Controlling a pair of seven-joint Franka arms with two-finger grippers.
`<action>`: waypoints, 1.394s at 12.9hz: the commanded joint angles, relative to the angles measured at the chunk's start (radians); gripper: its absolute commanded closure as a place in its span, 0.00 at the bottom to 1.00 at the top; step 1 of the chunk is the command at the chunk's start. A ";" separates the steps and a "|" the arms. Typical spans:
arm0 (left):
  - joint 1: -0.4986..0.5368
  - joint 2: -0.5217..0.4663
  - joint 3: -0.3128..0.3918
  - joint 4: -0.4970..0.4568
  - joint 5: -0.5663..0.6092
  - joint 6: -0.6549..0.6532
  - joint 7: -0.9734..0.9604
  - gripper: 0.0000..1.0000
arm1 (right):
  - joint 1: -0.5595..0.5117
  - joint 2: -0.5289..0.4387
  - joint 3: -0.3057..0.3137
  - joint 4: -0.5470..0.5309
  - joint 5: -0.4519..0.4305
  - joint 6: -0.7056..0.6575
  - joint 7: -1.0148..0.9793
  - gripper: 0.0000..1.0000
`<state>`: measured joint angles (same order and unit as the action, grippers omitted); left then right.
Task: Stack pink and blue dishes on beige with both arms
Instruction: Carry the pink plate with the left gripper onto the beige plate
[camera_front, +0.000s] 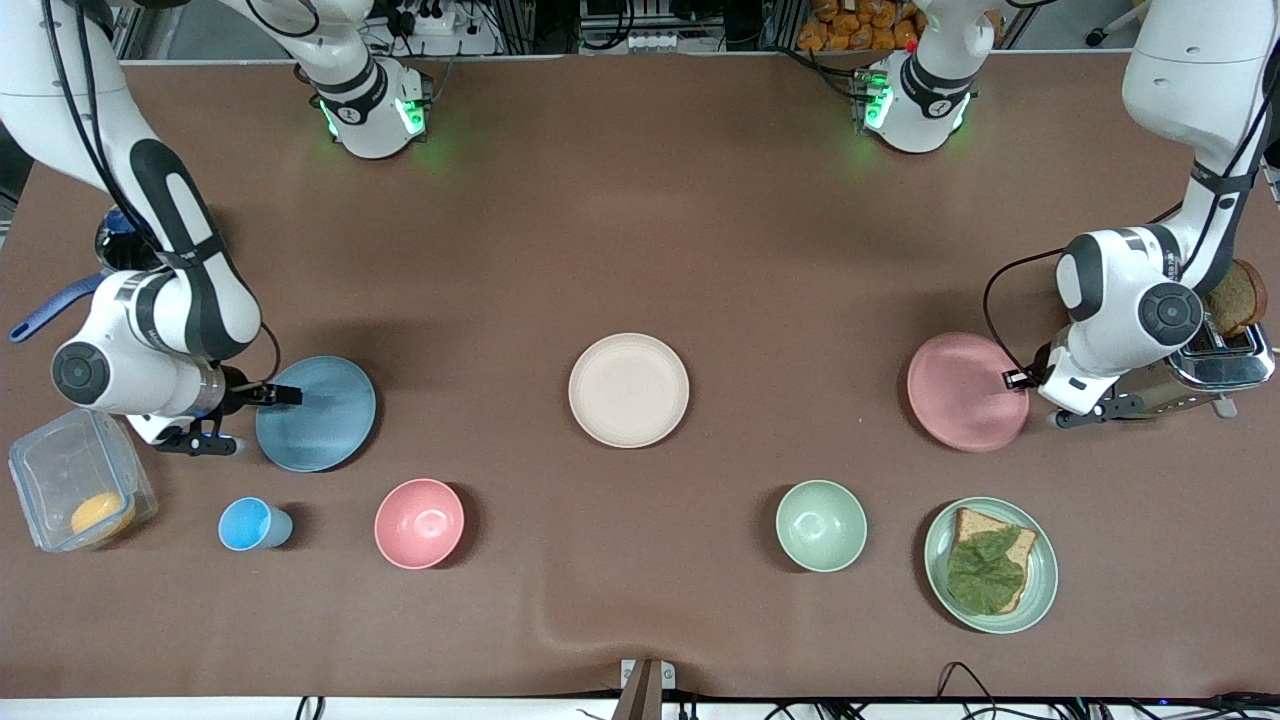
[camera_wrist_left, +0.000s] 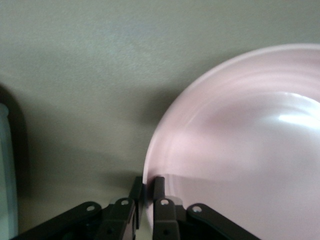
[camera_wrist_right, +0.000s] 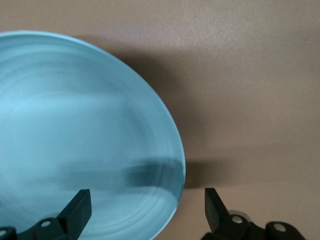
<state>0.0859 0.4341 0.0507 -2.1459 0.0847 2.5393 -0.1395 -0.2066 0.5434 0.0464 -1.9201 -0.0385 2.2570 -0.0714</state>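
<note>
Beige plate (camera_front: 628, 389) sits mid-table, bare. Blue plate (camera_front: 318, 412) toward right arm's end, right gripper (camera_front: 285, 396) at its rim over the plate edge. Pink plate (camera_front: 966, 391) toward left arm's end w/ left gripper (camera_front: 1015, 379) at its rim. Nearer the camera: blue cup (camera_front: 252, 524), pink bowl (camera_front: 419, 523), green bowl (camera_front: 821, 525), green plate (camera_front: 1040, 578) w/ toast + leaf.

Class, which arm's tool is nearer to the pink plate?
Left. The left tool is shut on the pink plate rim; the right tool is open at the blue plate, toward the right arm's end.
</note>
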 joint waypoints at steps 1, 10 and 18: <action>0.015 -0.026 -0.029 -0.006 -0.019 0.006 0.008 1.00 | -0.025 0.042 0.020 0.023 -0.012 0.013 -0.010 0.00; -0.012 -0.203 -0.332 0.202 -0.217 -0.393 -0.116 1.00 | -0.028 0.049 0.020 0.026 -0.014 0.046 -0.024 1.00; -0.351 0.064 -0.384 0.445 -0.191 -0.328 -0.621 1.00 | -0.024 0.032 0.020 0.032 -0.014 0.036 -0.028 1.00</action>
<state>-0.2040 0.4184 -0.3445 -1.7814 -0.1140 2.1862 -0.6770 -0.2132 0.5717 0.0499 -1.8919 -0.0383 2.2905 -0.0895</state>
